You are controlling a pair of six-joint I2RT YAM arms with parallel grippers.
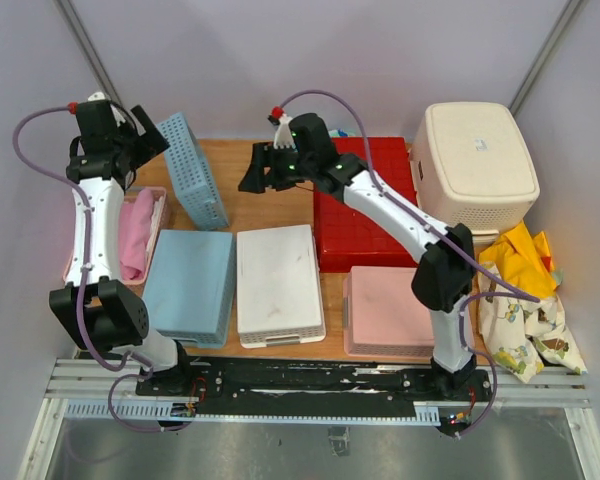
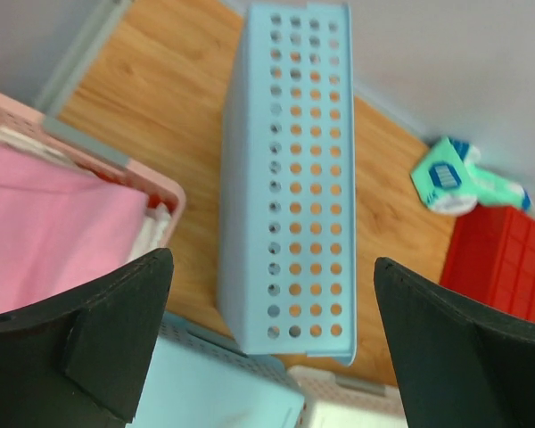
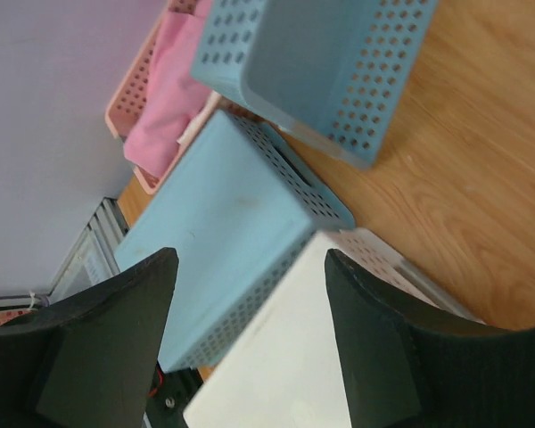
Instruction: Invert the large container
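A blue perforated container stands on its long side wall at the back left of the table, its opening facing right. It also shows in the left wrist view and in the right wrist view, where its inside is seen. My left gripper is open and empty, raised just left of it. My right gripper is open and empty, raised to its right and apart from it. A big cream container rests bottom up at the back right.
Bottom-up containers line the front: light blue, white, pink. A red container sits behind them. A pink basket with pink cloth lies at the left edge. Patterned cloths hang off the right. A teal packet lies at the back.
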